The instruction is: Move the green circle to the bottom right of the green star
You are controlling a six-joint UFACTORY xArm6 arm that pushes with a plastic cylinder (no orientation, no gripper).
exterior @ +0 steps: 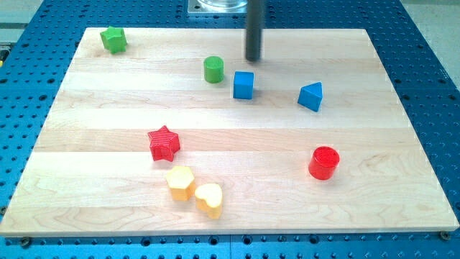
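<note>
Hand there is none on this arm: it ends in a straight dark rod, so nothing spreads, presses together or pinches, and my tip [253,60] rests on the far part of the pale wooden bench [359,208], a little right of centre.

Going left to right, the green star-shaped block [113,39] sits in the far left corner, well apart from everything else. Nearer and toward the middle lies the red star-shaped block [164,142]. Just nearer than it stand two yellow blocks: a yellow pentagon-like block [180,181] and, touching its right side, a yellow heart-shaped block [209,198].

At the far middle stands the green circle, a short green cylinder [213,69], far to the right of the green star and slightly nearer. My tip is just right of it and a little farther back, not touching. The blue cube [244,84] sits just beside the cylinder on its right, directly near of my tip.

Further right lies the blue triangular block [311,96], and nearer, toward the right edge, the red cylinder [323,162].
</note>
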